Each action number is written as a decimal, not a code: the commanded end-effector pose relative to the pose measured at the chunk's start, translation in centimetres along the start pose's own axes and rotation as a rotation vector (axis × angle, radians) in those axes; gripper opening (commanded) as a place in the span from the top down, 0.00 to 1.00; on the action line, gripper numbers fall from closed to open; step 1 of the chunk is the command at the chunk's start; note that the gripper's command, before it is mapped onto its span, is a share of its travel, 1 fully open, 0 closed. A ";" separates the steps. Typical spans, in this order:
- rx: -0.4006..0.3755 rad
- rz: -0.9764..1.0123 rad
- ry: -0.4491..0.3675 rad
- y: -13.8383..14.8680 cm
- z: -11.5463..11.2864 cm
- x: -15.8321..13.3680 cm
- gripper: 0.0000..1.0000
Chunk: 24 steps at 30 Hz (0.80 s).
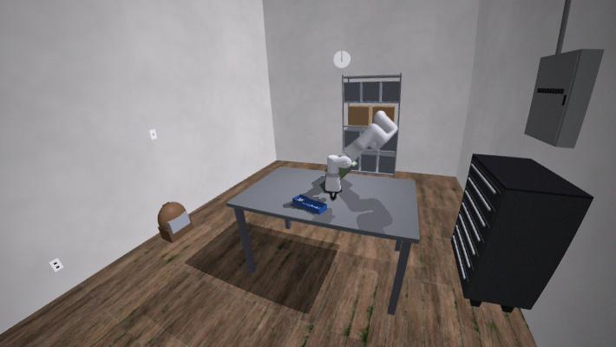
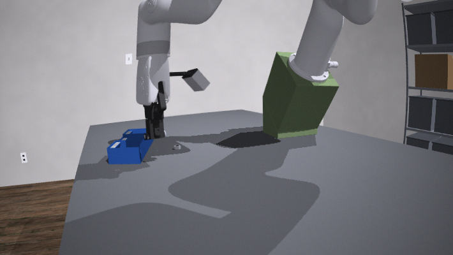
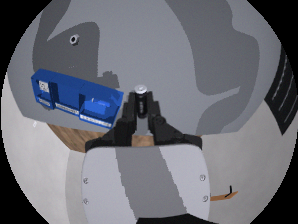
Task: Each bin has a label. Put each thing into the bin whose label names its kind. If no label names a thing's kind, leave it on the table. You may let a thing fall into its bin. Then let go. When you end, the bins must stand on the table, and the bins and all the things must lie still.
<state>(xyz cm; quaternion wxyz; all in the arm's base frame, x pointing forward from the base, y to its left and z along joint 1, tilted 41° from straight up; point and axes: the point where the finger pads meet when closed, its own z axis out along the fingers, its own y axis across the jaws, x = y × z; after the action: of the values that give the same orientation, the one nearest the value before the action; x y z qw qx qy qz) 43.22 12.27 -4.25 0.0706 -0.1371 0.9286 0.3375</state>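
Observation:
A row of blue bins (image 2: 129, 148) with small white labels stands on the grey table; it also shows in the top view (image 1: 309, 204) and in the wrist view (image 3: 76, 98). My gripper (image 2: 154, 135) hangs low just beside the near end of the bins. It is shut on a small grey metal part (image 3: 140, 87), which shows only at the fingertips in the wrist view; I cannot tell its kind. A small grey ring-shaped nut (image 2: 176, 147) lies on the table a little way from the bins, also in the wrist view (image 3: 73, 39).
The arm's green base block (image 2: 297, 99) stands at the back of the table. A black drawer cabinet (image 1: 516, 230) and a shelf (image 1: 370, 123) stand off the table. The table edge lies just beyond the bins.

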 end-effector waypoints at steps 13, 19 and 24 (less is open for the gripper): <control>0.005 -0.355 0.002 -7.8 0.1 -3.7 1.00; 0.011 -0.509 0.003 -9.1 0.1 -4.3 1.00; 0.012 -0.632 0.006 -9.1 0.1 -4.3 1.00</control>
<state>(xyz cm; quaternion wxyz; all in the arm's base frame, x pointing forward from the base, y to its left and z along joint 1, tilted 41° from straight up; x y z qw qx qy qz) 49.71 6.72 -8.91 0.1474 -0.3648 0.8684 0.3017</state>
